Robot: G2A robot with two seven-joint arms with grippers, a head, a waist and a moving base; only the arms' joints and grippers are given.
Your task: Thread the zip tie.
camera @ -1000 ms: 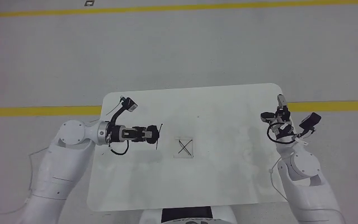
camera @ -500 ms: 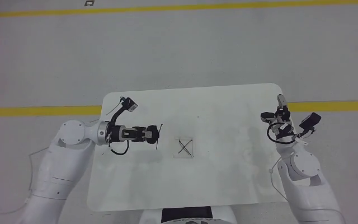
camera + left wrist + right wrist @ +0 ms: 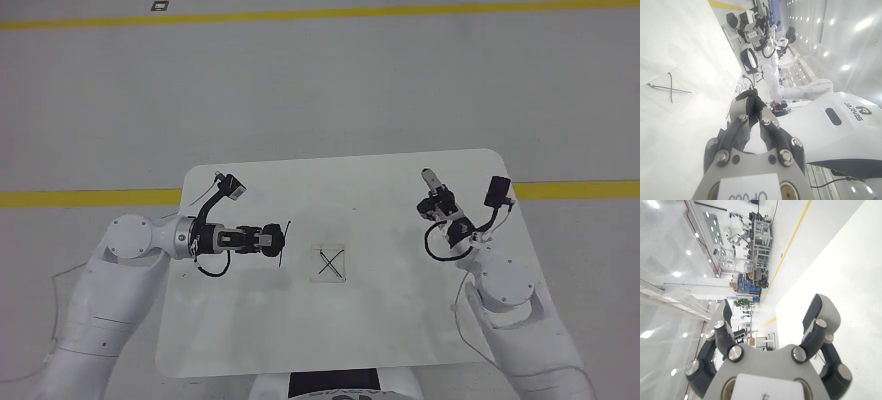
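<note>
My left gripper (image 3: 277, 240) hovers over the left part of the white table (image 3: 350, 330), shut on a thin black zip tie (image 3: 284, 246) that sticks out on both sides of the fingertips. In the left wrist view the dark pads (image 3: 750, 106) are pressed together and a thin strand of the zip tie (image 3: 730, 109) hangs from them. My right gripper (image 3: 432, 184) is above the right part of the table, well apart from the zip tie. Its fingers (image 3: 813, 309) stand wide open with nothing between them.
A clear square patch with a black cross (image 3: 329, 263) lies flat near the table's middle, just right of the left gripper, and appears in the left wrist view as the same cross (image 3: 670, 89). The table's back right edge (image 3: 787, 294) runs close to the right gripper.
The right arm has swung left from the table's right edge to above the table, mostly in the last half second. The left arm and the zip tie have not moved.
</note>
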